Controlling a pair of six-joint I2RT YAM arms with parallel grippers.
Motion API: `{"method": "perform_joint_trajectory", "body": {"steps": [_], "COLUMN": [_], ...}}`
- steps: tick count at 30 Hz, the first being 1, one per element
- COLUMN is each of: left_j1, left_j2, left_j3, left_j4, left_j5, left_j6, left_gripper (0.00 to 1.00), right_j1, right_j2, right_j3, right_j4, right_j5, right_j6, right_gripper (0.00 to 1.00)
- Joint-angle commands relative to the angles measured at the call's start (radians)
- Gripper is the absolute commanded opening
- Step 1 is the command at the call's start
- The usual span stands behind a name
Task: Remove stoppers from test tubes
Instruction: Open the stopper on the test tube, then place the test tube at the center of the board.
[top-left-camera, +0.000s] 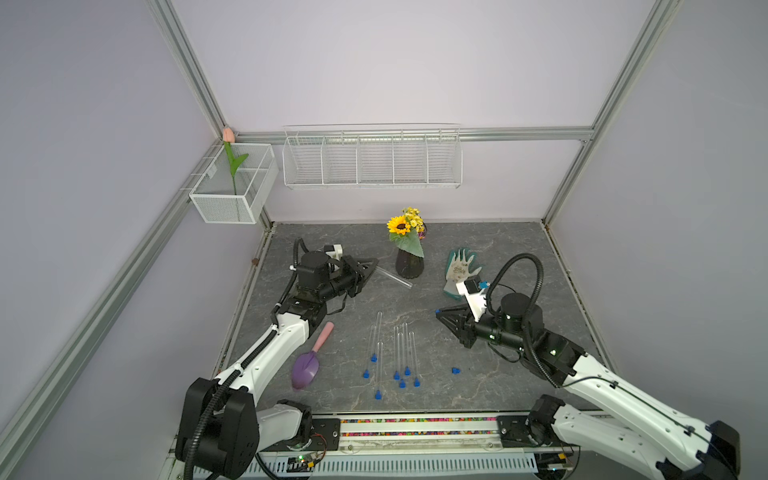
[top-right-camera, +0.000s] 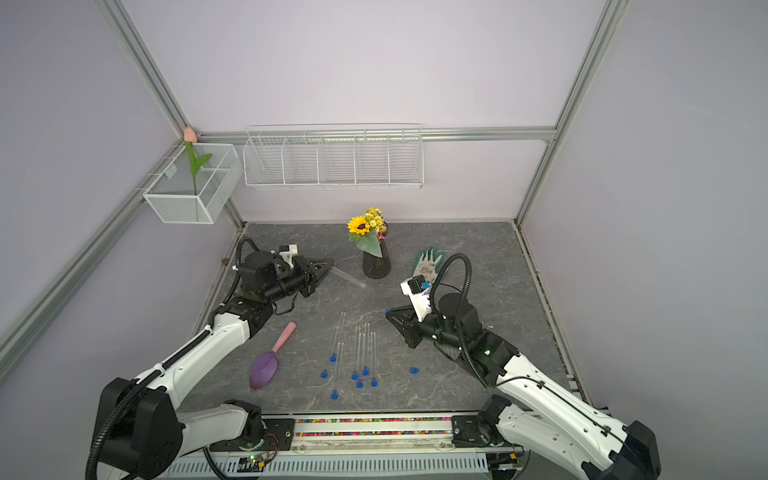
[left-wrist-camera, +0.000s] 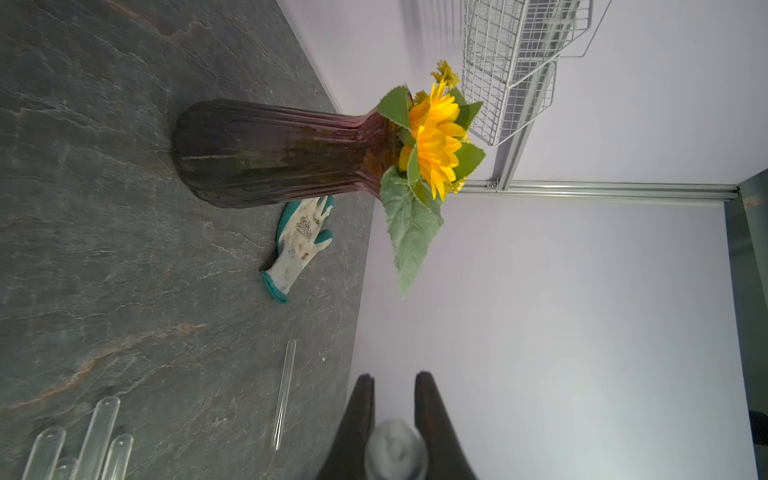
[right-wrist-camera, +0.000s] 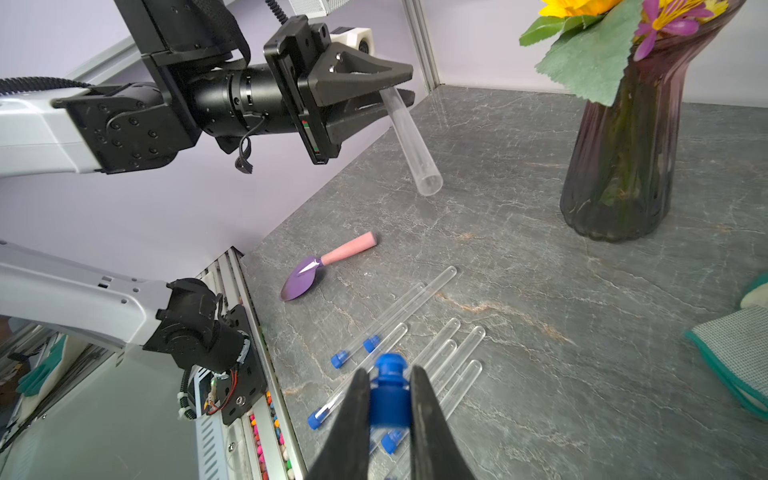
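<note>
My left gripper (top-left-camera: 374, 264) (left-wrist-camera: 392, 376) is shut on a clear test tube (top-left-camera: 395, 277) (right-wrist-camera: 409, 141) held above the table at the back left. The tube's open end points toward the vase and has no stopper in it. My right gripper (top-left-camera: 438, 312) (right-wrist-camera: 390, 370) is shut on a blue stopper (right-wrist-camera: 388, 399) and hovers right of the tube group. Several more test tubes (top-left-camera: 379, 332) (top-right-camera: 340, 328) lie side by side mid-table, each with a blue stopper (top-left-camera: 373, 357) at its near end. One loose stopper (top-left-camera: 456, 370) (top-right-camera: 413, 370) lies to their right.
A dark vase with a sunflower (top-left-camera: 409, 266) stands at the back centre, with a gardening glove (top-left-camera: 459, 270) to its right. A pink-handled purple scoop (top-left-camera: 309, 361) lies left of the tubes. Wire baskets (top-left-camera: 372, 160) (top-left-camera: 232, 187) hang on the walls.
</note>
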Motion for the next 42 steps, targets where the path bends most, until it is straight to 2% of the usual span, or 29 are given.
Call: {"method": "perform_joint_trajectory", "body": {"steps": [1,6,10,14,19,29,42], "left_j1": [0.008,-0.002,-0.056,-0.155,-0.256,-0.416,-0.463], "left_j2": [-0.003,0.011,0.034,0.128,0.281,0.588,0.769], "left_j3": [-0.013,0.030,0.040,0.084,0.153,0.317,0.461], "left_j4": [-0.038,-0.209,-0.315,-0.372,-0.378,-0.399,-0.488], "left_j5": [-0.014,-0.011,-0.062,-0.099,-0.104,-0.078,-0.061], "left_j6": [0.024,0.169,0.280,0.360,0.400,0.446,0.507], "left_gripper": [0.00,0.00,0.00,0.00,0.00,0.00,0.00], "right_j1": [0.008,0.006,-0.003,-0.011,-0.029,-0.056,-0.111], "right_j2": [-0.013,0.026,0.093,0.182,0.309,0.512,0.653], "right_j3": [-0.010,0.066,0.157,0.202,0.242,0.224,0.153], "right_j4": [-0.041,-0.194,-0.370,-0.477,-0.558,-0.535,-0.438], "right_j5": [0.036,0.155,0.242,0.240,0.194,0.080,-0.004], "right_j6": [-0.014,0.022,0.052,0.083,0.105,0.096,0.097], "right_gripper": [0.17,0.18,0.18,0.19,0.20,0.20,0.20]}}
